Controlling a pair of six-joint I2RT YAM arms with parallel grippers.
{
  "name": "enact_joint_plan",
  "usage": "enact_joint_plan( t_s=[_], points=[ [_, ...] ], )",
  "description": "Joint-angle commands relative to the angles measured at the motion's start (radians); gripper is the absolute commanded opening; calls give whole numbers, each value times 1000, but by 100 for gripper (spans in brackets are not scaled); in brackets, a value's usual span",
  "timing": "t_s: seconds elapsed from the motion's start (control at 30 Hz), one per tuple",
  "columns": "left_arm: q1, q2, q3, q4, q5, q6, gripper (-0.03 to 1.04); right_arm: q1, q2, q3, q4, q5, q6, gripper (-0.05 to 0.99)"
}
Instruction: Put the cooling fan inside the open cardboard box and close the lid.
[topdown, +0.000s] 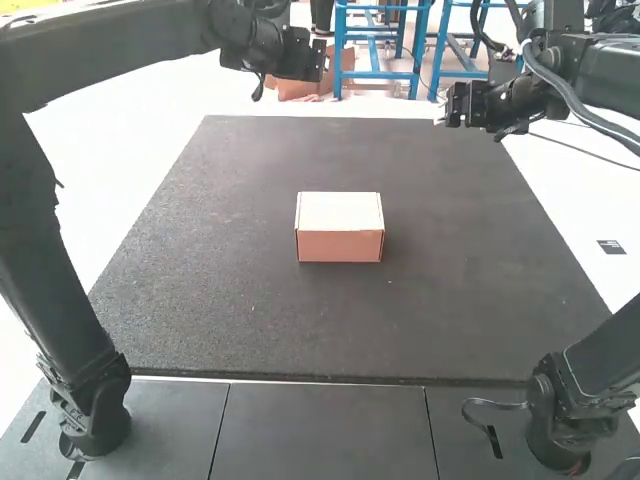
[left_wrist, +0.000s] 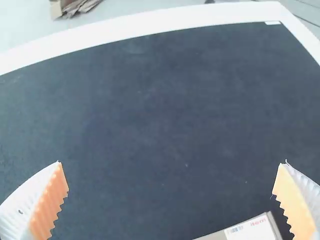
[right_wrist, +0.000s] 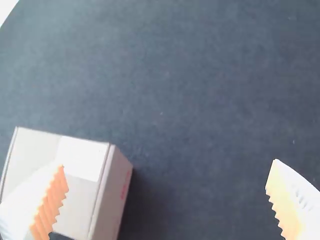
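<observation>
Shut cardboard box (topdown: 339, 227) at centre — obstacle, mat (topdown: 200, 250) passable all round

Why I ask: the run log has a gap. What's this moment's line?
cardboard box: closed, centre of mat; left gripper: open, empty; right gripper: open, empty

Tabletop (topdown: 110, 150): white, flat, brightly and evenly lit. A black, fine-grained mat (topdown: 200, 270) covers its middle and lies flat with straight edges. A white margin shows at the mat's left, far and right sides. Dark panels (topdown: 320, 430) adjoin the mat's near edge, divided by seams. A small black tag (topdown: 611, 246) lies on the white margin right of the mat. Beyond the tabletop's edge, a grey floor (left_wrist: 20, 22) carries flattened cardboard scraps (left_wrist: 75, 6).
</observation>
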Motion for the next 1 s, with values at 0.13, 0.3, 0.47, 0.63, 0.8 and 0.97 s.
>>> enact_joint_plan(
  t_s=[0.13, 0.3, 0.47, 0.63, 0.8, 0.97],
  points=[
    [-22, -136, -135, 61, 67, 1, 97, -18, -139, -93, 153, 6, -3, 90],
    [-23, -314, -293, 225, 107, 16, 97, -41, -251, -177, 212, 35, 26, 90],
    [-23, -519, -524, 431, 101, 10, 97, -76, -383, -279, 279, 68, 52, 91],
    [-23, -771, -779, 638, 78, 15, 97, -98, -535, -406, 353, 105, 97, 91],
    [-20, -943, -908, 555, 38, 16, 97, -102, -699, -533, 377, 125, 83, 91],
    [-20, -1114, -1049, 592, -4, 47, 97, -102, -871, -662, 383, 144, 59, 91]
  ],
)
